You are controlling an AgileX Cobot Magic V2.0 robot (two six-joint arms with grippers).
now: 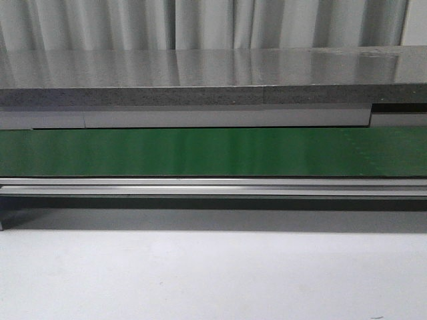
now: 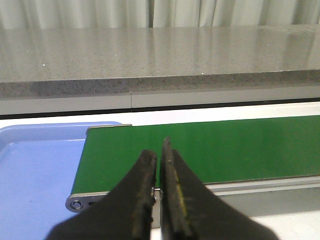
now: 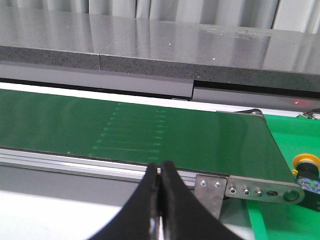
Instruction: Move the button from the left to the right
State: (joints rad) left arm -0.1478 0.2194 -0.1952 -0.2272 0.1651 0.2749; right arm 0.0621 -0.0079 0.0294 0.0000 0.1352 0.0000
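The button [image 3: 306,172] shows only in the right wrist view: a yellow-orange round head on a black body, at the frame's edge, on a green tray [image 3: 285,215] past the belt's end. My right gripper [image 3: 160,167] is shut and empty, in front of the belt's near rail, well apart from the button. My left gripper [image 2: 159,150] is shut and empty over the near edge of the green conveyor belt [image 2: 210,147], close to its end by the blue tray [image 2: 35,170]. Neither gripper shows in the front view.
The green belt [image 1: 213,152] runs across the front view with an aluminium rail [image 1: 213,187] along its near side. A grey stone counter [image 1: 200,73] stands behind it. White table surface [image 1: 200,280] lies in front. The belt's metal end bracket [image 3: 260,190] sits beside the green tray.
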